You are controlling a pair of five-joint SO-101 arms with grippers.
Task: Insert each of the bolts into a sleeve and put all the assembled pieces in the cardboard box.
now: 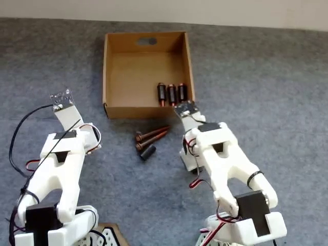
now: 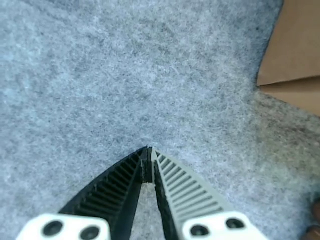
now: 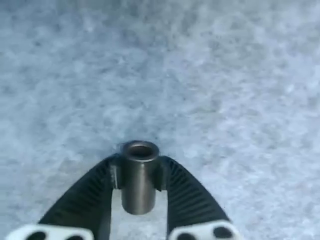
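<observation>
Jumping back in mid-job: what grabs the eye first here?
The right end effector grips a dark sleeve above the grey carpet. Three assembled pieces lie in the near right corner of the cardboard box, while two bolts and a loose sleeve wait between the arms.

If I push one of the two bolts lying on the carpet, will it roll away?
Probably not far: the bolts have round shafts, but wider heads should make them curve, and the carpet looks fuzzy enough to brake them. They look like rigid metal, likely heavy for size.
</observation>
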